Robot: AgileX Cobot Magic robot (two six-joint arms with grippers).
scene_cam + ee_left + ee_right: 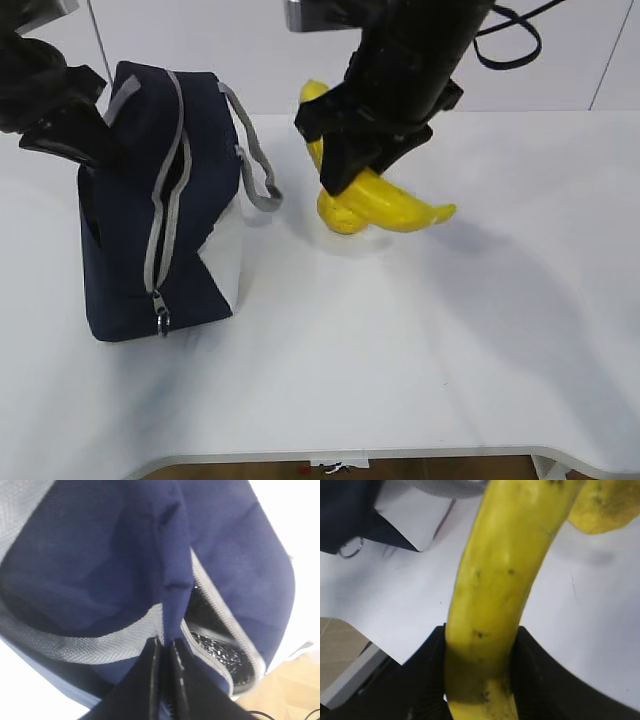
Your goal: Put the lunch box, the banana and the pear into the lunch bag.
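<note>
While the right end effector (479,680) clamps the banana (505,580), the left (165,680), pinched on the bag (100,555) beside its slit, must keep it open.

One lunch bag (150,200), one banana (395,205), one pear (340,215) (mostly hidden), two grippers.

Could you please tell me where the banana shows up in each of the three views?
Exterior view: banana upper centre, under the right tool.
Left wrist view: not in it.
Right wrist view: banana fills the centre, between the tool's fingers.
Shared landmark: navy lunch bag.
</note>
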